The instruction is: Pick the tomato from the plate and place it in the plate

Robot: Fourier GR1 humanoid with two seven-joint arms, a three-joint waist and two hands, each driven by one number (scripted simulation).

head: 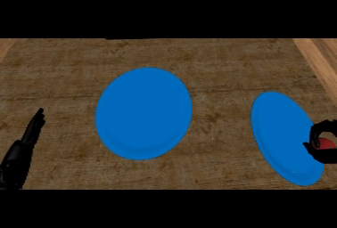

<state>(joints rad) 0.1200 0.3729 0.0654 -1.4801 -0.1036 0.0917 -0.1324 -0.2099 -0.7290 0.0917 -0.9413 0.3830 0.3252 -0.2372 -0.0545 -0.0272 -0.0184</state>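
Two blue plates lie on the brown counter. The larger plate (143,113) sits near the middle and holds nothing. The smaller plate (283,138) lies at the right. At that plate's right edge my right hand (322,133) curls round a red tomato (326,144), of which only a small patch shows between the black fingers. My left hand (20,153) rests open at the lower left, fingers straight and pointing up, well away from both plates.
A lighter wooden strip (319,62) runs along the counter's right side. Brown counter surface (217,67) stretches between and behind the plates.
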